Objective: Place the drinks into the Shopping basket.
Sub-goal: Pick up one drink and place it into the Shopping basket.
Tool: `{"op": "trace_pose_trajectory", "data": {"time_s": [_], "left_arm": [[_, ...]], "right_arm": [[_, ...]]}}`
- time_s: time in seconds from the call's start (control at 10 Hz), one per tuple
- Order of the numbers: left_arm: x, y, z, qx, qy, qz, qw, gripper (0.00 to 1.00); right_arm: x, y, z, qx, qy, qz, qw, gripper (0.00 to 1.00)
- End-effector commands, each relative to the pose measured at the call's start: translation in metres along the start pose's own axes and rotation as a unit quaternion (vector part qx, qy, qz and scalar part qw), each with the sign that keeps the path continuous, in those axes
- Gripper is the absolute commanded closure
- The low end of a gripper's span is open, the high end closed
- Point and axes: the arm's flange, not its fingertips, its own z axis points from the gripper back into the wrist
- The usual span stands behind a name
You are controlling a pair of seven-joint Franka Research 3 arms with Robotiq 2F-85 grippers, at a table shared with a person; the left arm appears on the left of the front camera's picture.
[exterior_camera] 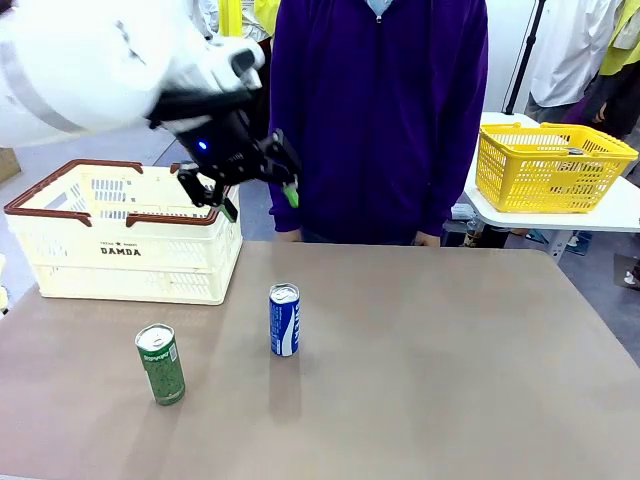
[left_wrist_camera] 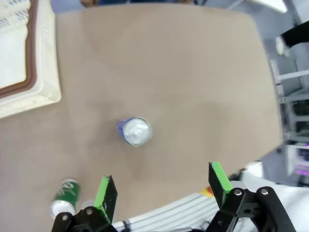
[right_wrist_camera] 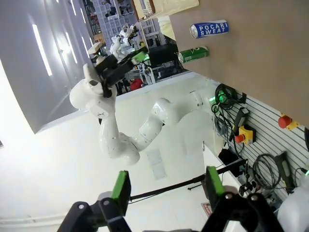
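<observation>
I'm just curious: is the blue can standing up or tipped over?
Upright. The blue can stands on its base on the table, silver top up; the left wrist view looks down on its round top.

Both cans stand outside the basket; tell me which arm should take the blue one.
Left. The left claw, open, hangs above the table with the blue can just below it. The right claw points off past the table's edge.

The table's right half is lying open for passage. The blue can and green can are standing well apart, and the Shopping basket is occupying the far left corner.
</observation>
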Motion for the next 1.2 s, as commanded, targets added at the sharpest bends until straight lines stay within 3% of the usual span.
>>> {"op": "trace_pose_trajectory", "data": {"time_s": [0.0,0.1,0.2,0.4,0.7,1.1], "left_arm": [[-0.005,-0.012,-0.025,0.073,0.025,-0.02,0.997,0.0],[0.0,-0.008,-0.024,0.123,0.027,0.01,0.992,0.0],[-0.005,-0.006,-0.021,0.035,0.013,-0.022,0.999,0.0],[-0.005,-0.006,-0.021,0.035,0.013,-0.022,0.999,0.0],[-0.017,-0.014,-0.057,0.089,0.079,-0.015,0.993,0.0],[-0.027,-0.02,-0.11,0.092,0.105,-0.037,0.99,0.0]], "right_arm": [[-0.003,0.002,0.004,-0.004,0.006,-0.003,1.0,0.18],[-0.003,0.002,0.004,-0.004,0.006,-0.003,1.0,0.18],[-0.003,0.002,0.004,-0.004,0.006,-0.003,1.0,0.18],[-0.003,0.002,0.004,-0.004,0.006,-0.003,1.0,0.18],[-0.003,0.002,0.004,-0.004,0.006,-0.003,1.0,0.18],[-0.003,0.002,0.004,-0.004,0.006,-0.003,1.0,0.18]]}}
